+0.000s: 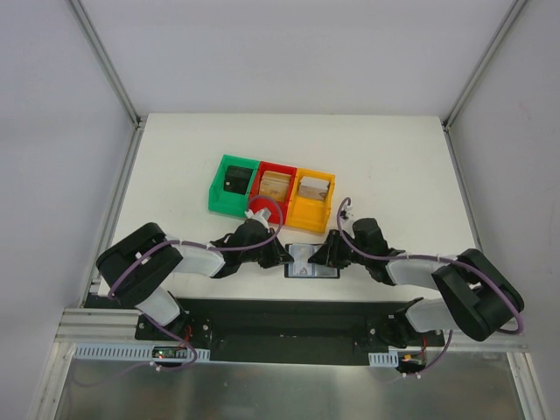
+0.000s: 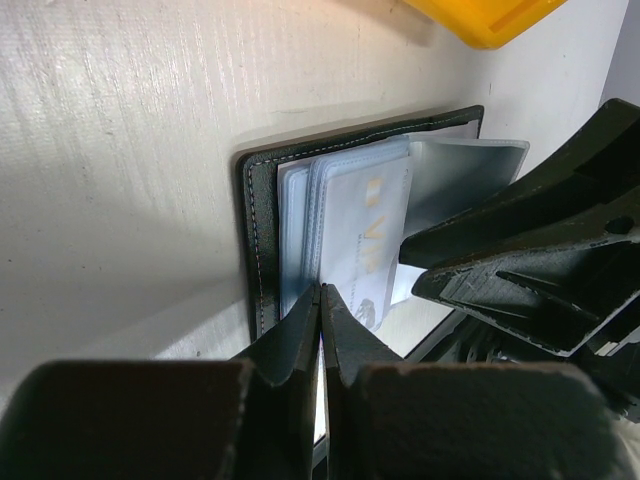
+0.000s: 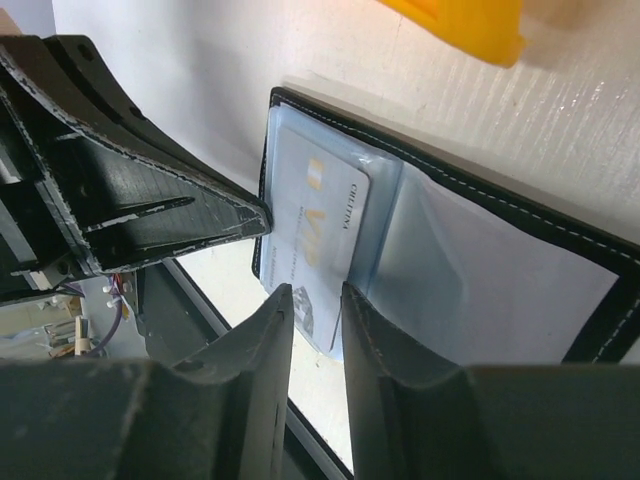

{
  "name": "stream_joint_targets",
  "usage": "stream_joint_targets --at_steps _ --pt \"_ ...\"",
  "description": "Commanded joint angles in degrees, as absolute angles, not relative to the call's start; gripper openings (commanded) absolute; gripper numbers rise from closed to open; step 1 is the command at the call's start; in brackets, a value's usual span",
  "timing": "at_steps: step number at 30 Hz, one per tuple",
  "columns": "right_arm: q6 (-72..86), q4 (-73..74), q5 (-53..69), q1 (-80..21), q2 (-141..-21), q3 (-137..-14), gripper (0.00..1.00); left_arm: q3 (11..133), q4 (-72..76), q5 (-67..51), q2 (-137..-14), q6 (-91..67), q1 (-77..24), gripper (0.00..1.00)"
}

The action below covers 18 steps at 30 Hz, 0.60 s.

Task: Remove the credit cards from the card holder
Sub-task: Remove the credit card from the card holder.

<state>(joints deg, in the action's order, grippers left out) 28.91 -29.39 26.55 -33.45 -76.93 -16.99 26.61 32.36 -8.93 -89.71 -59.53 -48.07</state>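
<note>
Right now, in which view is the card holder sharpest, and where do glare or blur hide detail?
Top external view: even light, but the card holder is tiny and its inside washes out pale. Left wrist view: the left end effector is dark and soft, the card fairly sharp. Right wrist view: sharpest, the card's print legible.

Green bin (image 1: 220,198), red bin (image 1: 278,166), yellow bin (image 1: 308,218) side by side on white table (image 1: 394,166).

This is a robotics lab test cell: a white tabletop (image 1: 394,157) boxed in by plain white panels (image 1: 289,52) on aluminium posts (image 1: 105,61). A left arm (image 1: 175,258) and a right arm (image 1: 437,271), cables exposed, are bolted to a black base plate (image 1: 289,328) at its near edge, facing coloured plastic bins (image 1: 224,205).
</note>
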Motion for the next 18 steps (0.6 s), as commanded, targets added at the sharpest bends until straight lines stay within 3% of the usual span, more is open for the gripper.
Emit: stream_joint_targets --at_steps 1,6,12,18 --pt "31.1 -35.8 28.9 -33.1 -78.7 -16.6 0.24 25.8 25.8 -6.6 -92.3 -58.5 -48.7 0.00" --pt "32.0 -37.6 29.6 -33.1 -79.8 -16.5 0.21 25.7 25.9 -6.5 -92.3 -58.5 -48.7 0.00" --pt "32.2 -37.8 29.4 -33.2 -80.7 -16.3 0.33 25.7 26.1 -6.7 -92.5 -58.6 -48.7 0.00" --pt "33.5 -40.6 30.2 -32.3 -82.5 -14.8 0.33 25.3 26.2 -6.4 -92.6 -58.8 -48.8 0.00"
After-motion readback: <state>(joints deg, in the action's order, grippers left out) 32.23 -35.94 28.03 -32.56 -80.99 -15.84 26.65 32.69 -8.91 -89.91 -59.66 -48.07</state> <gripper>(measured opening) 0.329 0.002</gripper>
